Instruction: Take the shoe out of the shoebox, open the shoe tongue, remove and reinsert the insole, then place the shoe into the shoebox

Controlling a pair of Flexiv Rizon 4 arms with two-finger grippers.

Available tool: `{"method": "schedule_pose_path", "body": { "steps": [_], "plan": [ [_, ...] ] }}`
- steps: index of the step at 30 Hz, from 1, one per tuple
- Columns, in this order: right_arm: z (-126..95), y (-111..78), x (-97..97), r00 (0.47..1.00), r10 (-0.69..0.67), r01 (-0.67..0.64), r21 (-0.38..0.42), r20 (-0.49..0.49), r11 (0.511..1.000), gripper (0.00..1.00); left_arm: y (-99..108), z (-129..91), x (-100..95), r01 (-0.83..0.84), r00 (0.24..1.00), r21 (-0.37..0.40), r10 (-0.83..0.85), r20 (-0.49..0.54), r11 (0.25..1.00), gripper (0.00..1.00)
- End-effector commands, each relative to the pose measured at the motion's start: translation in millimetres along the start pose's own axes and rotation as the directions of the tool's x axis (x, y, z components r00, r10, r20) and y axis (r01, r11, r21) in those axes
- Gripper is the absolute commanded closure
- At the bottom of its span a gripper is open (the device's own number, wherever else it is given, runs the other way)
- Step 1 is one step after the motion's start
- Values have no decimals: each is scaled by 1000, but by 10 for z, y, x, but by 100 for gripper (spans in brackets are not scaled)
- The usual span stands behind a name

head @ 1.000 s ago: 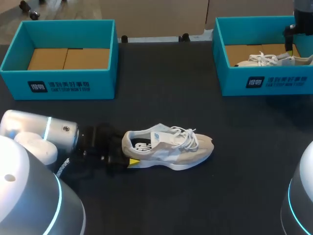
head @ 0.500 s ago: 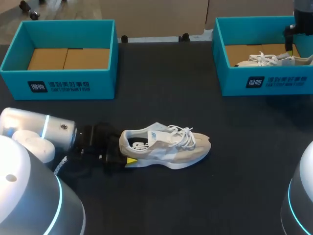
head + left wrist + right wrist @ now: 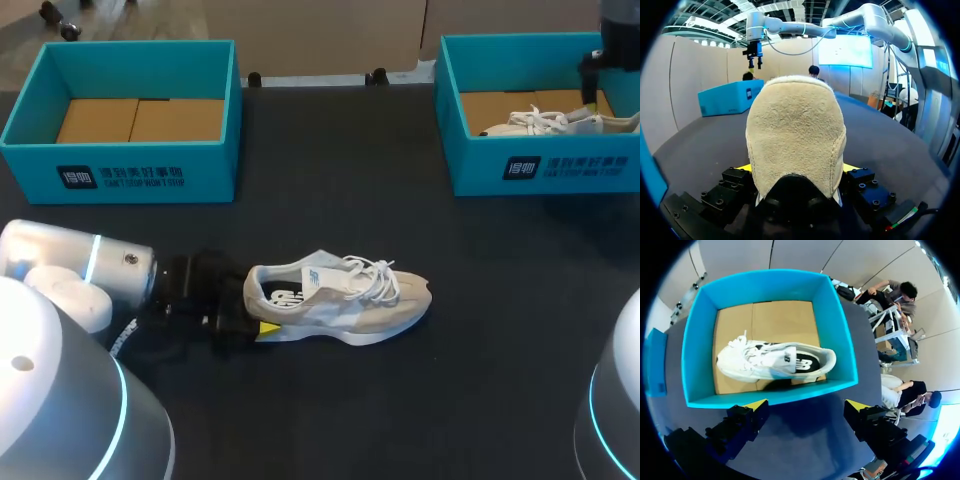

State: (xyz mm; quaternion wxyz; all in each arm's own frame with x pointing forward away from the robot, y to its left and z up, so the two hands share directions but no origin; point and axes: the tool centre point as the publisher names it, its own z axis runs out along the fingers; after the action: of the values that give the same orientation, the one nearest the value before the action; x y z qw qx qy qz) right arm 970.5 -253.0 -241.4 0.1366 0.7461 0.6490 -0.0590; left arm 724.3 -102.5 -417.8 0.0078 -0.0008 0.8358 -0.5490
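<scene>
Suede shoe (image 3: 345, 298), heel clamped by our left gripper (image 3: 797, 169), lies well apart from left shoebox (image 3: 120, 172); right gripper (image 3: 806, 405) splayed over right shoebox (image 3: 545, 165).

A dark, matte surface (image 3: 400, 420) spreads from edge to edge. At its far right corner stands a second teal box (image 3: 580, 165). A white sneaker (image 3: 540, 122) lies inside on the brown cardboard floor.
</scene>
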Motion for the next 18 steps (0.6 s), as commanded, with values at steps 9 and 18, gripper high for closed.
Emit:
{"method": "schedule_pose_path", "body": {
  "steps": [9, 18],
  "plan": [
    [-388, -243, 669, 998, -37, 36, -41, -41, 999, 0, 0, -9, -5, 1, 1000, -5, -1, 0, 1000, 100],
    [-659, -594, 1192, 999, -46, 44, -56, -24, 997, 0, 0, -9, -5, 1, 1000, -5, -1, 0, 1000, 100]
  ]
}}
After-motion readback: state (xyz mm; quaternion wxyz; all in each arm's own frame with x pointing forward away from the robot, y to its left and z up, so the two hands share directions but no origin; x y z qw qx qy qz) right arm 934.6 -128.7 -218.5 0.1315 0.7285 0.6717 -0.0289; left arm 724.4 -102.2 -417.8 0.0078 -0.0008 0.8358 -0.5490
